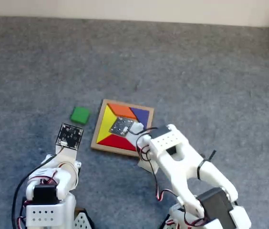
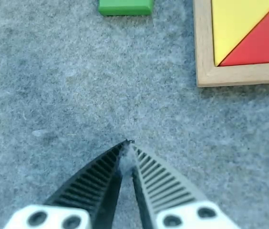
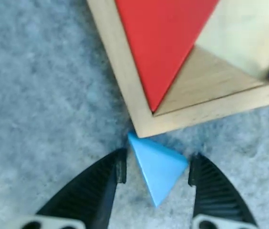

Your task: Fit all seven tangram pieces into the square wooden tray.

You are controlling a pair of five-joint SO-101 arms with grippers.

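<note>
High view: the square wooden tray (image 1: 113,150) lies on fuzzy grey felt (image 1: 196,71), with a green square (image 1: 80,114) near it.
Left wrist view: the left gripper (image 2: 127,149) has its ribbed fingers (image 2: 96,177) clenched together on nothing.
Right wrist view: the right gripper (image 3: 156,168) is released and straddles a smooth pale-blue triangle (image 3: 159,164) just beside the tray's corner.

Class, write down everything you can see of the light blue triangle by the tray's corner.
The light blue triangle is a small, flat, smooth piece of even colour, perhaps painted wood. It lies flat on the grey carpet just outside the wooden tray, with one tip at the tray's outer corner. It sits within the right claw, which stands open astride it. Whether the claw touches its edges cannot be told.
</note>
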